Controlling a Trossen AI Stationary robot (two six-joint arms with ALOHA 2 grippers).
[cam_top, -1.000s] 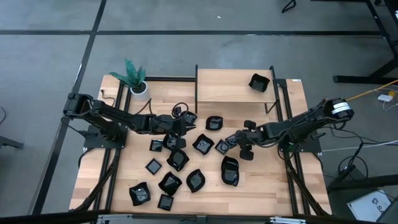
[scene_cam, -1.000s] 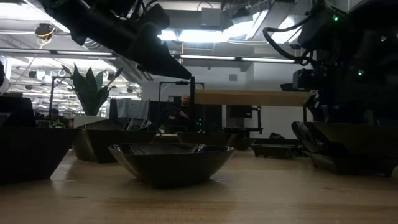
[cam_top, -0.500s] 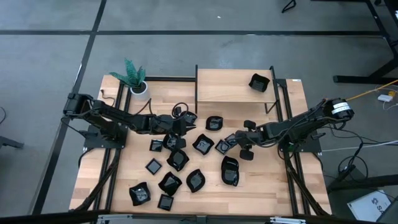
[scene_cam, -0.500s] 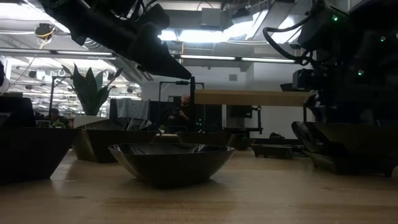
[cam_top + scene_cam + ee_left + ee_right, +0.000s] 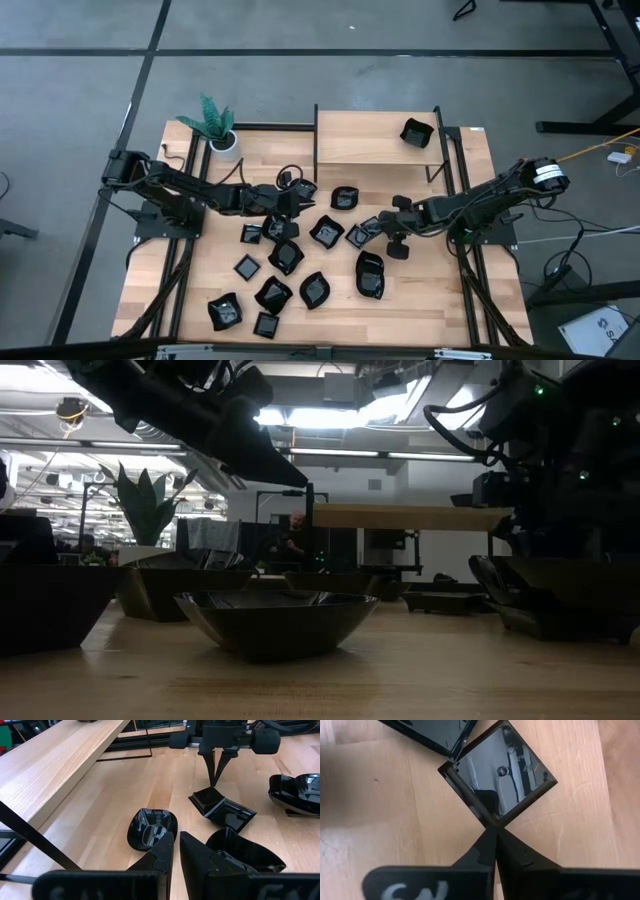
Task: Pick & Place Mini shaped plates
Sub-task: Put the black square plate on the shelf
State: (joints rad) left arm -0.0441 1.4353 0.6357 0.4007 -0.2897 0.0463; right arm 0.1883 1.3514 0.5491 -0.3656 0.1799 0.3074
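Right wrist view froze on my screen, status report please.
Right gripper shut on the small square plate, at its corner. Left gripper shut, empty, hovering by the oval plate. Another plate touches the square one.

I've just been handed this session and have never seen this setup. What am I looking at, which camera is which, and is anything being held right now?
It is a robot with two dark arms at a wooden table. One picture looks straight down, one looks level across the tabletop, and one camera rides on each wrist. Small glossy black dishes lie scattered on the table. A lone dish sits on the raised shelf, and a potted plant stands at a far corner. The right hand is pinched shut on a corner of a square dish resting on the table. The left hand hangs over the middle dishes, fingers nearly together, holding nothing.
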